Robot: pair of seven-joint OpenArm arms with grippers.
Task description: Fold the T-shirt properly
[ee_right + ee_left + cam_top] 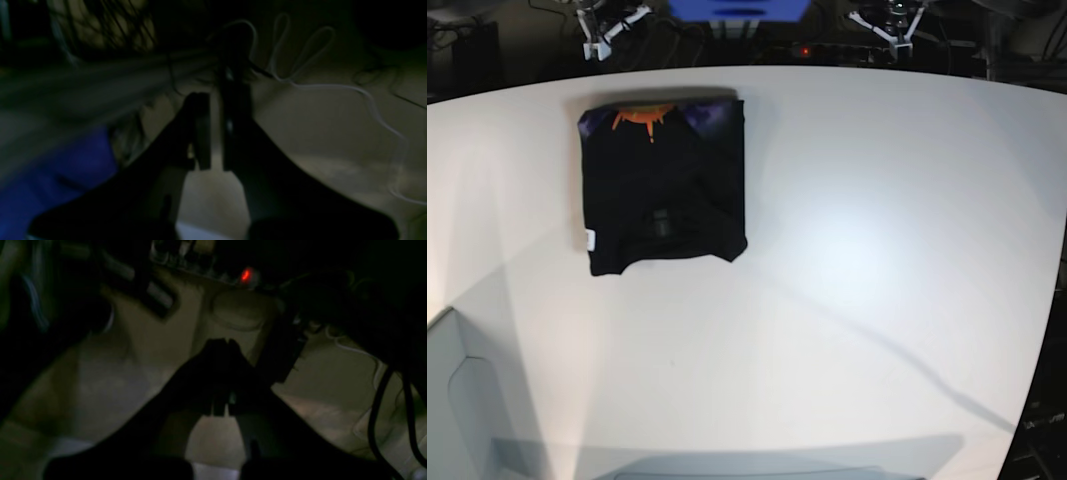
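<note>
In the left wrist view, dim and blurred, the left claw hangs in the air with its two dark fingers pressed together at the tips and nothing between them. Below and behind it lies a pale floor, with black cables trailing on the right and a small red light glowing near the top; no cloth shows here. In the right wrist view, equally dark, the right claw has its fingers almost together, a thin slit of pale floor showing between them, and it pinches nothing. A thin white cord loops across the floor behind it, and a blue shape fills the lower left. In the base view the T-shirt lies on the white worktop, in its far left part, close to the far edge and well apart from the right edge. It is folded into a compact, nearly square black packet, lying flat, with its sides roughly parallel to the worktop's edges. Along its far edge a strip of the print shows: an orange patch in the middle with purple to either side. A small white tag sits at the left edge near the near left corner of the packet. The near edge is slightly uneven, with a soft overlap of layers across the middle. Both arms sit beyond the far edge of the worktop, well apart from the cloth.
</note>
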